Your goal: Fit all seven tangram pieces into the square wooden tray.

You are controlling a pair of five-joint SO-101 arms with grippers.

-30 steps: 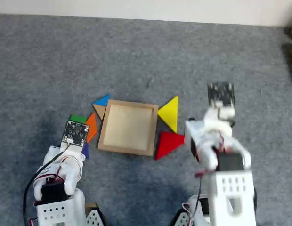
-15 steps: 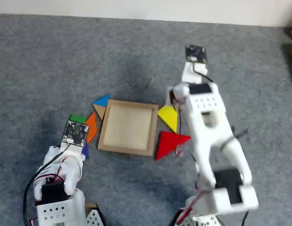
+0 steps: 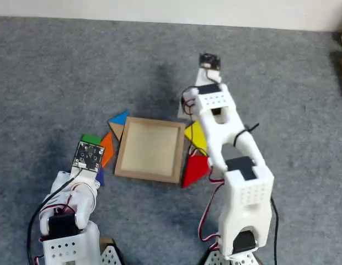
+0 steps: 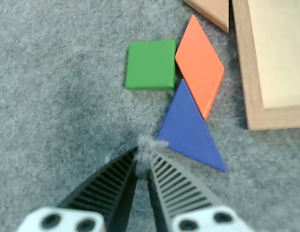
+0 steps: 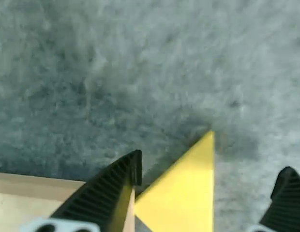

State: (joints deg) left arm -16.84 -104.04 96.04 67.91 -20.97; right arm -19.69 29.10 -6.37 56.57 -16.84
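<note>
Yellow triangle (image 5: 188, 198) lies beside the wooden tray (image 5: 29, 186), unheld inside the wide-open right end effector (image 5: 211, 171), while the left end effector (image 4: 142, 155) sits closed and empty near the blue triangle (image 4: 188, 135)

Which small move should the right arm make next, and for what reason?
Probably move the right gripper back a little toward the robot and close it on the yellow triangle. Its fingers are open with the triangle's corner between them, and the wooden tray beside it holds no piece yet.
</note>
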